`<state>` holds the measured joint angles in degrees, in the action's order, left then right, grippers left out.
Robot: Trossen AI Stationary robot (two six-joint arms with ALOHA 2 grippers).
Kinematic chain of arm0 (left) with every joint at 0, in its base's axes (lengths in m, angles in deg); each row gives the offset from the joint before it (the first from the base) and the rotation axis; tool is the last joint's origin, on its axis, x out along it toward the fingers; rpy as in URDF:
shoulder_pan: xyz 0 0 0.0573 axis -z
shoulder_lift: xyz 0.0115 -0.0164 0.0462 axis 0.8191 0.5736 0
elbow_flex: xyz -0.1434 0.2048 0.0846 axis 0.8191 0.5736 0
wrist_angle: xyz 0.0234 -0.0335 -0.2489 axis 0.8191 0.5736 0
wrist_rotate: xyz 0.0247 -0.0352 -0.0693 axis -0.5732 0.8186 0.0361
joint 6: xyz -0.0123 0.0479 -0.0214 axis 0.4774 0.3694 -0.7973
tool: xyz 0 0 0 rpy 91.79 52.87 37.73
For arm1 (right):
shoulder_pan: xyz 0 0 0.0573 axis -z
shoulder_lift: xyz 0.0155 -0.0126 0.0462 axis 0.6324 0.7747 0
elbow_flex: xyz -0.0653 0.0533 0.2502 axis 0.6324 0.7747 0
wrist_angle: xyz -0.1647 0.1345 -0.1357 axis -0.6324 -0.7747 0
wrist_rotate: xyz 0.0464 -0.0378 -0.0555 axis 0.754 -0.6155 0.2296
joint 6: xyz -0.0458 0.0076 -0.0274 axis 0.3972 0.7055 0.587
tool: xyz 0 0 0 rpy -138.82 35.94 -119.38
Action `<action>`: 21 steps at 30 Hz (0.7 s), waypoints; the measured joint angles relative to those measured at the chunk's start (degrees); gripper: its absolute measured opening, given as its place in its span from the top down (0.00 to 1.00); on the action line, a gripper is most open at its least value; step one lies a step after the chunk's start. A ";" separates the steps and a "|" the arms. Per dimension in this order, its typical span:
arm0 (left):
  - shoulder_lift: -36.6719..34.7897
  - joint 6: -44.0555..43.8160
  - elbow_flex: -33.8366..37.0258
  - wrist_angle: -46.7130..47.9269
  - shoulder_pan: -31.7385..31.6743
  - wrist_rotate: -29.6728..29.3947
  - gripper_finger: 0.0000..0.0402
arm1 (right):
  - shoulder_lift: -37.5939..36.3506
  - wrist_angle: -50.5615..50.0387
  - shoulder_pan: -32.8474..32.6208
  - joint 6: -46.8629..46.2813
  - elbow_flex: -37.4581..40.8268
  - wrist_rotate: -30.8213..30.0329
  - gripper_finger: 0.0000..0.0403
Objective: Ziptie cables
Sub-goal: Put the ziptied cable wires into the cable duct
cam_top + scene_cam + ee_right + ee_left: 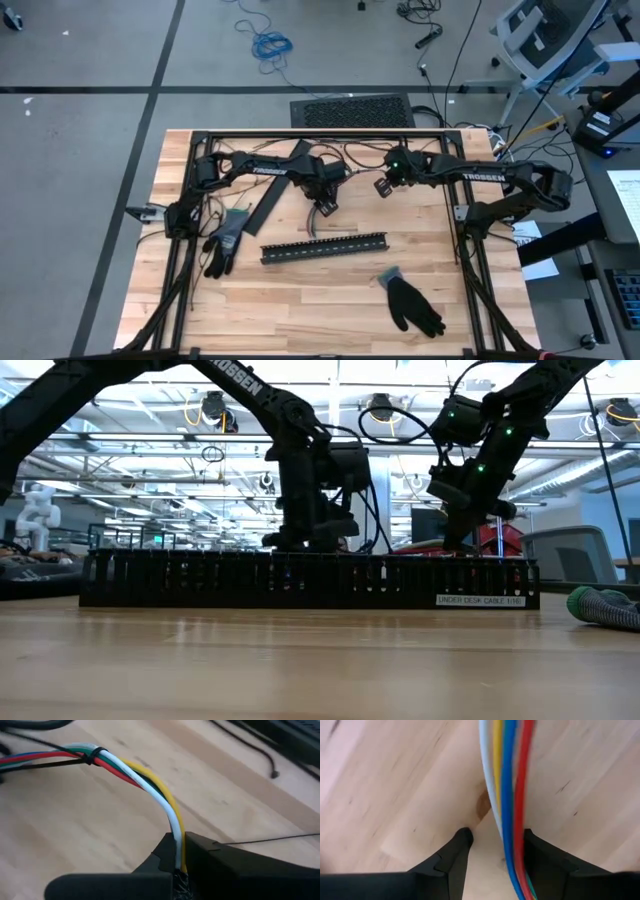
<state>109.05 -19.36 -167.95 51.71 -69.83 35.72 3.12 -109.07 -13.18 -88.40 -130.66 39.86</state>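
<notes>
Gloves lie nearest on the worktop (300, 300): a dark one (412, 305) toward the right front, a grey one (225, 240) at the left, both clear of the work. Behind them the black slotted strip (323, 248) lies crosswise, empty of wires. Beyond it the cables (130, 770) are lifted between the two arms, probably held taut so a tie can go round them (a dark band (92, 755) already circles them at one spot). The right hand (179, 857) is clamped shut on one end of the bundle. The left hand (495, 842) straddles the coloured strands, its fingers partly apart on either side and not yet pressing them
</notes>
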 joint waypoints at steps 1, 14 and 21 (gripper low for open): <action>0.00 0.01 0.00 0.16 0.16 -1.04 0.55 | 0.00 0.07 0.48 -0.06 0.00 -0.11 0.99; -0.27 0.26 1.51 -0.33 0.69 -0.91 0.55 | 0.00 0.03 2.16 0.21 0.00 -0.12 0.99; -0.35 1.33 2.16 -1.14 0.59 0.74 0.55 | 0.00 0.10 2.14 0.21 0.00 -0.12 0.99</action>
<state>108.70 -18.02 -165.79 50.57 -69.24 36.46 3.12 -108.97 -11.04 -88.19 -130.66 39.74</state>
